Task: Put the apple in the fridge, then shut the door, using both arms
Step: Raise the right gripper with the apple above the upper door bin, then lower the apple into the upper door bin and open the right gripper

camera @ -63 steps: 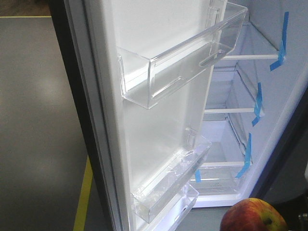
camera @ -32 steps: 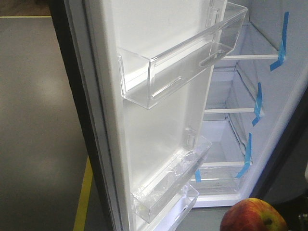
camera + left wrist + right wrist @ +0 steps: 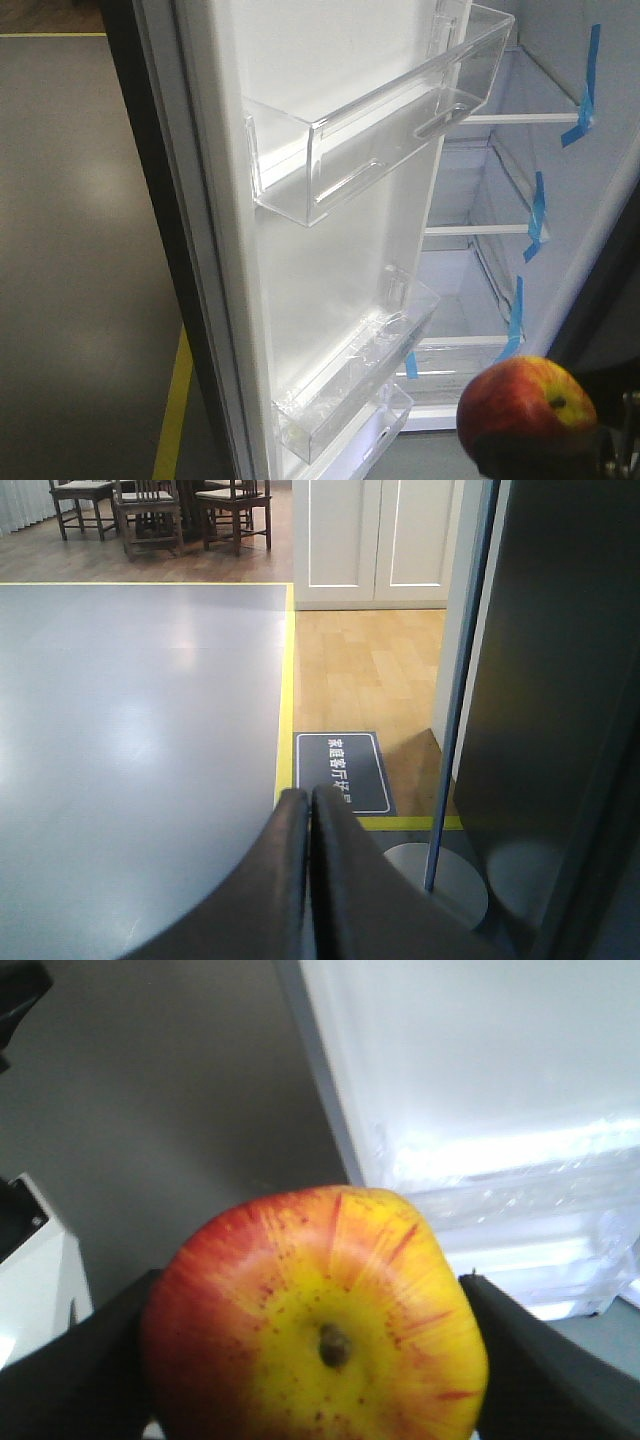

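- The round red apple with yellow patches (image 3: pixel 527 415) sat gripped in the black jointed right gripper (image 3: pixel 312 1385). Its fingers (image 3: pixel 85 1370) pressed the fruit from both sides.
- The apple hung low at the right of the front view, outside the tall white-lined fridge (image 3: pixel 470 290) and in front of its open compartment.
- The black left gripper (image 3: pixel 308 802) was closed with nothing between its fingers. It pointed along the grey floor (image 3: pixel 140 710), beside the door's dark outer face.
- Step in hand, as judged: carrying the apple into the compartment.
- Guide the apple to the right of the white-faced open door (image 3: pixel 330 270). Keep it clear of the clear plastic lower bins (image 3: pixel 360 370), which project toward the opening.
- Enter above a blue-taped shelf (image 3: pixel 480 230), lower until the fruit rests on it, then release. A round apple is likely to roll if dropped.
- Keep the left arm outside the door swing until the right arm is withdrawn.
- Orientation: the stem dimple faced the right wrist camera, so the stem axis ran roughly along the gripper's reach. Being near-spherical, the apple showed no marked long axis.
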